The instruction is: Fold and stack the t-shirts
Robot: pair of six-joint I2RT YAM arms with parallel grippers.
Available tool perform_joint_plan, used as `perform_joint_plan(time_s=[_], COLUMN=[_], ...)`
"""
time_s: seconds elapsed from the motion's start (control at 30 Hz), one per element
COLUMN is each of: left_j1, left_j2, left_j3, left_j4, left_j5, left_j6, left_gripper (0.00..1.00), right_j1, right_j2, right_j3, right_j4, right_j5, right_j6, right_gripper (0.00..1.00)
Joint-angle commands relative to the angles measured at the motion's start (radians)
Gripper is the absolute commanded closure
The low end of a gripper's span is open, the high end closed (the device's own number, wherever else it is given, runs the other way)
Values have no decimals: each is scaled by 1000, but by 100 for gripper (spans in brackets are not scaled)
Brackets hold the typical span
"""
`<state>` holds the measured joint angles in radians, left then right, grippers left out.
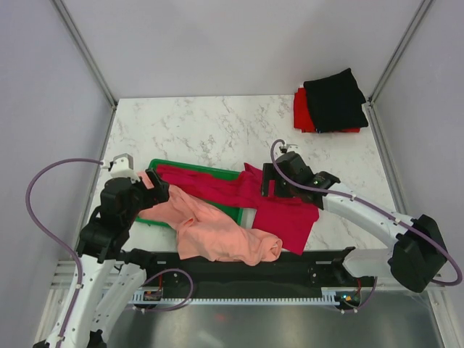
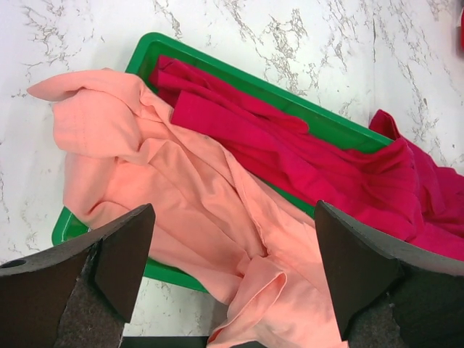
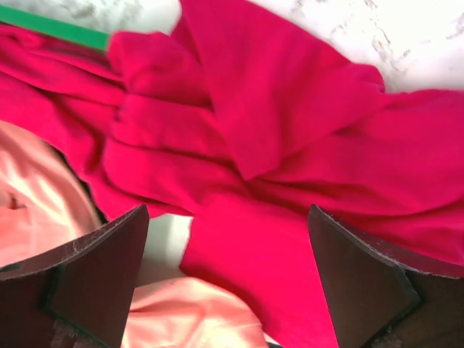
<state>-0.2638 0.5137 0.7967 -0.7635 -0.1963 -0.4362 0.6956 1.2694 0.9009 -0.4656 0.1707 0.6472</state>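
Both arms are over the heap in the middle of the overhead view. My left pincer (image 2: 233, 217) is spread wide with nothing in it, hanging above the salmon-pink shirt (image 1: 217, 232). That shirt spills from the green tray (image 1: 190, 167) at left of centre towards the bottom edge of the bench (image 1: 203, 123). My right pincer (image 3: 228, 217) is just as wide and just as empty, above the crimson shirt (image 1: 283, 210), which trails out of the tray towards the centre right. In the upper right corner the black shirt (image 1: 335, 100) lies folded on top of the bright red shirt (image 1: 303, 116), so I judge half the job done.

The trouble I see is the overlap. The pink cloth lies across the crimson one near the tray's edge, so pulling either could drag the other. It could also tug the tray along. Both shirts are bunched in thick folds, so a blind pinch may catch several layers and spoil a flat spread.
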Motion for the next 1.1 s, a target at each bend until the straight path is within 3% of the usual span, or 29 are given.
perform_joint_plan(time_s=[0.0,0.4,0.67,0.7,0.77,0.8,0.87,0.9,0.97,1.07], left_j1=[5,5,5,5,5,5,5,5,5,5], left_j2=[17,0,3,3,3,3,3,5,2,6], left_j3=[-2,-16,-16,-14,-16,-16,-16,-14,-16,-16], left_j4=[46,44,43,44,44,43,44,43,43,43], left_j5=[18,-29,-32,-32,-32,-32,-32,-32,-34,-38], left_j6=[30,16,16,16,16,16,16,16,14,13], left_gripper=[2,0,1,1,1,1,1,1,1,1], right_j1=[-8,-15,-15,-15,-15,-15,-15,-15,-19,-22], right_j2=[-6,217,392,398,387,386,390,386,372,312], right_j3=[0,38,76,78,69,69,95,110,182,382], right_j4=[-16,-80,-99,-99,-79,-73,-79,-84,-120,-206], right_j5=[24,128,98,110,110,99,78,73,82,95], right_j6=[-44,-57,-46,-49,-50,-55,-72,-80,-101,-162], right_gripper=[2,2,6,22,34,50,70,88,98,100])
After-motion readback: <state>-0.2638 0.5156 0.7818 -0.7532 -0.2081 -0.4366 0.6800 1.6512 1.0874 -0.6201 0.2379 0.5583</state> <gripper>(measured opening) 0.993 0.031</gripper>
